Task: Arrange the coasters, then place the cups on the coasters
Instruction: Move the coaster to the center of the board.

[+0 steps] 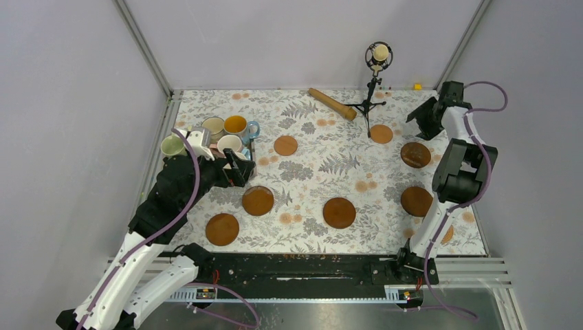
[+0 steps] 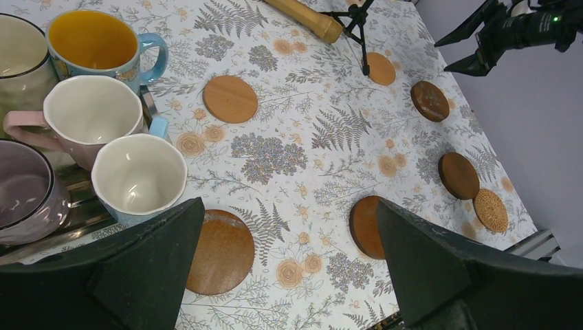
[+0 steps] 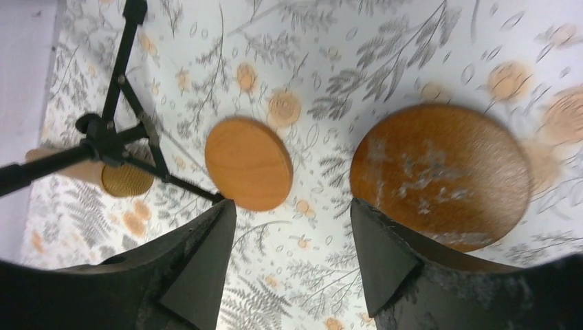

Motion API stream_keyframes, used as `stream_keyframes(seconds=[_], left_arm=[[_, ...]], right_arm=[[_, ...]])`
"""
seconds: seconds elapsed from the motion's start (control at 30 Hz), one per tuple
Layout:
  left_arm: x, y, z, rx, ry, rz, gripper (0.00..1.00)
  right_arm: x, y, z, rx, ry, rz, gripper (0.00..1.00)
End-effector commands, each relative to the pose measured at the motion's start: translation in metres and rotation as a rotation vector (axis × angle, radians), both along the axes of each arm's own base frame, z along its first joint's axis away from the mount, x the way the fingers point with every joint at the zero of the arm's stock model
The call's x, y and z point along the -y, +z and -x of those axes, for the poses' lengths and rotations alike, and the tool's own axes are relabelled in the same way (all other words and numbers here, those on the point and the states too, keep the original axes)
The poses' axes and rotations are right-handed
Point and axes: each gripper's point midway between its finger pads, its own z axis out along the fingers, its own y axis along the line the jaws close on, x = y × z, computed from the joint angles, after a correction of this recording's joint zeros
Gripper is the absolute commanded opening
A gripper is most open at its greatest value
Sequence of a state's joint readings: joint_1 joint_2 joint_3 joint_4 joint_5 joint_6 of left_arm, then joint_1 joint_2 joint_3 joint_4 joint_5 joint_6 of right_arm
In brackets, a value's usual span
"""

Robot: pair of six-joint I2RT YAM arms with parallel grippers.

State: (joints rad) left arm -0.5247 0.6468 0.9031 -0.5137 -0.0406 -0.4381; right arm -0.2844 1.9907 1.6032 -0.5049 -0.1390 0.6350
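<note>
Several brown coasters lie spread over the floral table, among them a light coaster (image 1: 286, 145), dark ones (image 1: 258, 200) (image 1: 339, 212) and one at the front left (image 1: 222, 229). The cups stand clustered at the left: light green (image 1: 172, 146), cream (image 1: 213, 126), blue with yellow inside (image 2: 94, 40), pink (image 2: 86, 113), light blue (image 2: 139, 175) and mauve (image 2: 20, 192). My left gripper (image 1: 246, 168) (image 2: 289, 203) hangs open beside the cups and holds nothing. At the far right, my right gripper (image 1: 421, 117) (image 3: 292, 206) is open and empty above a small tan coaster (image 3: 249, 163) and a large dark coaster (image 3: 440, 175).
A microphone on a black tripod (image 1: 371, 96) stands at the back near the tan coaster. A wooden rolling pin (image 1: 332, 103) lies beside it. The cups rest on a metal tray (image 2: 75, 213). Grey walls and metal rails enclose the table.
</note>
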Motion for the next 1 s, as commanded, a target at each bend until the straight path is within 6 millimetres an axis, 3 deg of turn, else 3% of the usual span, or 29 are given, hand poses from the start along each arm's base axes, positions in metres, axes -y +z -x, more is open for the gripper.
stream_keyframes(seconds=[0.0, 0.1, 0.37, 0.47, 0.63, 0.97], left_arm=[[0.002, 0.024, -0.001, 0.071, -0.005, 0.043, 0.99], [0.003, 0.024, -0.001, 0.069, -0.008, 0.043, 0.99], [0.004, 0.026, 0.001, 0.071, -0.018, 0.051, 0.99], [0.006, 0.026, 0.001, 0.070, -0.026, 0.055, 0.99], [0.008, 0.024, 0.000, 0.061, -0.033, 0.051, 0.99], [0.009, 0.023, 0.000, 0.059, -0.036, 0.052, 0.99]], right_arm=[[0.027, -0.005, 0.009, -0.122, 0.024, 0.142, 0.71], [0.029, -0.008, 0.009, -0.149, 0.060, 0.155, 0.74], [0.027, -0.048, 0.020, -0.266, 0.104, 0.129, 0.77], [0.022, -0.048, 0.019, -0.263, 0.125, 0.104, 0.74], [0.017, -0.045, 0.034, -0.327, 0.119, 0.076, 0.70], [-0.017, -0.050, 0.055, -0.313, 0.125, -0.079, 0.65]])
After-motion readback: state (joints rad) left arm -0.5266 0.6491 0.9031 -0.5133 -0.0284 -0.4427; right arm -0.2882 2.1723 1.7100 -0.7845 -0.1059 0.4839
